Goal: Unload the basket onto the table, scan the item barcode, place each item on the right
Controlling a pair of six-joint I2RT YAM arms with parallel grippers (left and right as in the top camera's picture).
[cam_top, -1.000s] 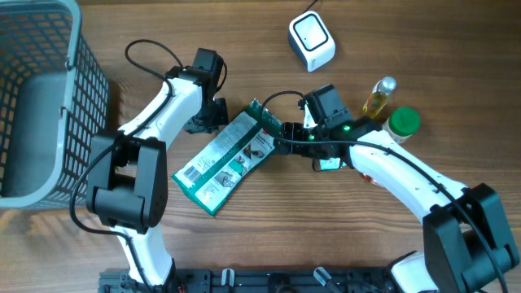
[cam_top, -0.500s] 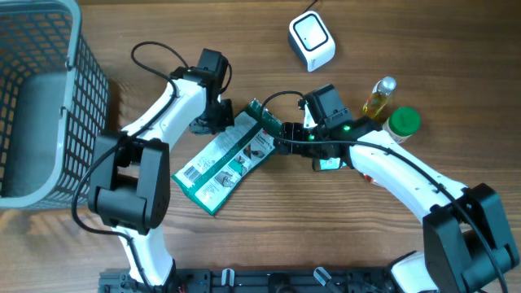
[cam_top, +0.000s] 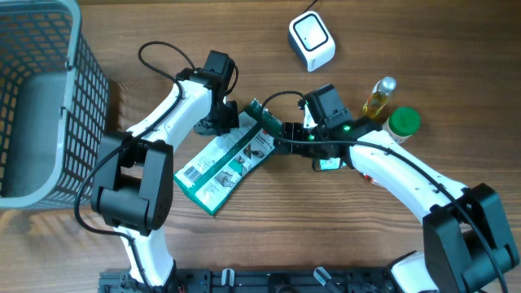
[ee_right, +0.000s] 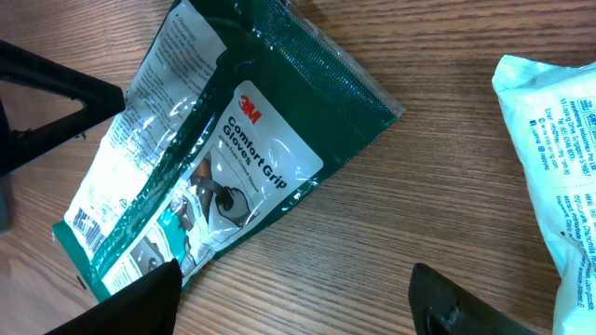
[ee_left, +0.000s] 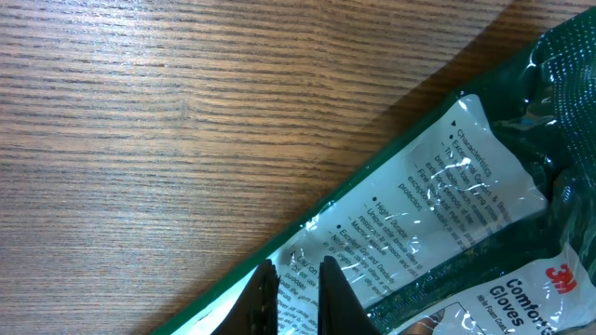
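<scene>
On the wooden table [cam_top: 269, 244], right of a grey basket [cam_top: 32, 98], the left gripper [ee_left: 298, 270] is clenched over the glove packet [cam_top: 224, 163]. The packet lies flat and diagonal, barcode end lower-left, green header upper-right by the right gripper [ee_right: 296, 270], which is spread wide and empty.

Grey basket [cam_top: 91, 96], oil bottle [cam_top: 378, 98], green-lidded jar [cam_top: 402, 123]

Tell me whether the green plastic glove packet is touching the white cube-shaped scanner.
Apart. The overhead view shows a wide stretch of wooden table between the green plastic glove packet and the white cube-shaped scanner.
</scene>
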